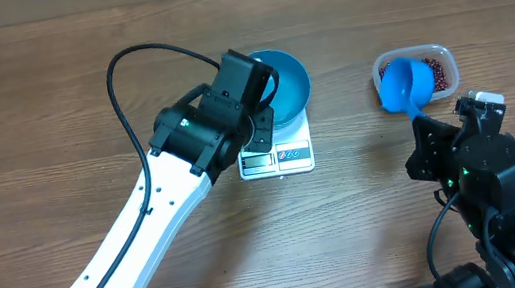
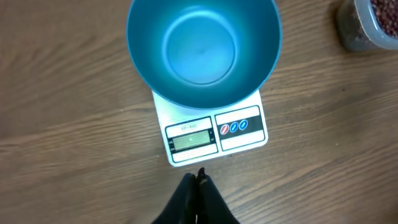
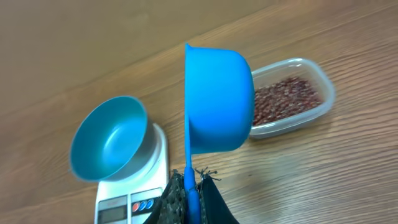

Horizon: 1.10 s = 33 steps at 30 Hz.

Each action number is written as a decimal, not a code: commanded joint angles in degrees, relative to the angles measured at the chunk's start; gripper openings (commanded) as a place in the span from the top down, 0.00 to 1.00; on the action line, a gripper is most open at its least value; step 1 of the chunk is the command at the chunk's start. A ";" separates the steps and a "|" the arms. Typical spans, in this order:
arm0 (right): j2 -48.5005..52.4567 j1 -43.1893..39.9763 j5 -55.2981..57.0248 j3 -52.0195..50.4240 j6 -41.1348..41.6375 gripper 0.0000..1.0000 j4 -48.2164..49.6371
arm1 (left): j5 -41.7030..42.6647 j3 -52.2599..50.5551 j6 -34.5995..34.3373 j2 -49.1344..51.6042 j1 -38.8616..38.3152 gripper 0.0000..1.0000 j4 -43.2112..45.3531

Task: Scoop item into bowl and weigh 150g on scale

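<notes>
The scoop point(image 3: 217, 99) is held by its handle in the closed right gripper point(image 3: 191, 182), its cup straight ahead and turned on edge. The beans point(image 3: 286, 99) are seen ahead-right in the clear tub point(image 3: 324, 87), and the empty bowl point(image 3: 109, 140) ahead-left on the scale point(image 3: 155, 155). The left gripper point(image 2: 198, 180) is closed on nothing.

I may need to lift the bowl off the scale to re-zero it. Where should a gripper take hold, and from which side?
Pinch the rim of the bowl, one finger inside and one outside, coming down from above at its front edge, nearest the left gripper. It sits upright and empty on the scale, and its flaring wall looks too wide to span.
</notes>
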 commanded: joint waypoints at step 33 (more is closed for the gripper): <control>6.14 -9.22 0.57 5.79 -7.56 0.96 8.87 | -9.92 -13.18 16.59 15.34 -10.34 0.96 20.96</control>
